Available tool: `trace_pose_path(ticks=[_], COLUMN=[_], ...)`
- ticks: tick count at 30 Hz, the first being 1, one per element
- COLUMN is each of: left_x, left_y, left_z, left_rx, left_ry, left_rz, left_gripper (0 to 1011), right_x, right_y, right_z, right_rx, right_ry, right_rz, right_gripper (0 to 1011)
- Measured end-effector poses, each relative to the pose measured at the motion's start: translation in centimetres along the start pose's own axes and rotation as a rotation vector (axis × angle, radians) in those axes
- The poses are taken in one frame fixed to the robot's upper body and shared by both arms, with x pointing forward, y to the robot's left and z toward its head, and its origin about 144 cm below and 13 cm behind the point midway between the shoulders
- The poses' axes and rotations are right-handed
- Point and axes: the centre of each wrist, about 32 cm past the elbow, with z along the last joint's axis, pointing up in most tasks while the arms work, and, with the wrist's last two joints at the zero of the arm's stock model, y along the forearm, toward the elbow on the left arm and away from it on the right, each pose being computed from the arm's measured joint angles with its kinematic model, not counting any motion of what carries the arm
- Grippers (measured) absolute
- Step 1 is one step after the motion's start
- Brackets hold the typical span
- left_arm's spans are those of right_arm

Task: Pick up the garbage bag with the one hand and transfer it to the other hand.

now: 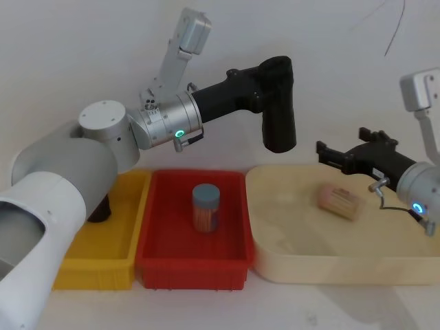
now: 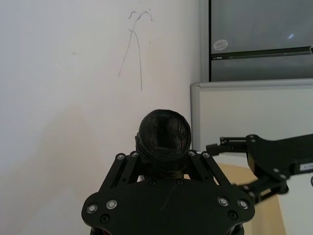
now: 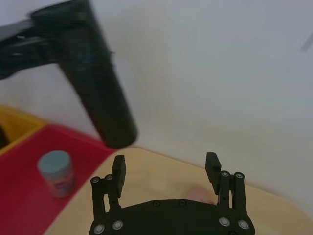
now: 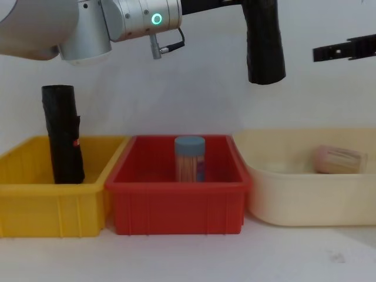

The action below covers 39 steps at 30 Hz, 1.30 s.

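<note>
Plain white wall straight beyond the right fingers, thin dark scribbled lines on it past the left fingers, grey panel with oval sticker farther off, white framed board beneath it, pale surface, soft even light.

Cropped top of garbage bag

Three containers set in row on white table: yellow bin at left, red bin in middle, cream tray at right, sides close together. Black roll with red mark stood near-upright in yellow bin. Blue-lidded jar stood upright in red bin. Tan cylinder laid on side in cream tray
</note>
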Motion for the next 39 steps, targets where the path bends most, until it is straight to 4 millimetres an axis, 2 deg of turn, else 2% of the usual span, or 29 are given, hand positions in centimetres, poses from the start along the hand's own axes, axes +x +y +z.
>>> trace_pose_path(ticks=[10, 17, 39], left_x=[0.0, 0.0, 0.0], left_y=[0.0, 0.0, -0.1], left_z=[0.0, 0.0, 0.0], left_rx=[0.0, 0.0, 0.001], left_ry=[-0.001, -0.001, -0.001], left_rz=[-0.002, -0.002, -0.003], left_gripper=[352, 352, 352], right_x=[-1.4, -2.4, -4.7], right_y=[1.6, 2.7, 5.1], right_z=[0.0, 0.0, 0.6], right_rx=[0.033, 0.059, 0.145], right_ry=[-0.008, -0.02, -0.112], right_rz=[0.15, 0.188, 0.111], right_gripper=[1004, 1004, 1004])
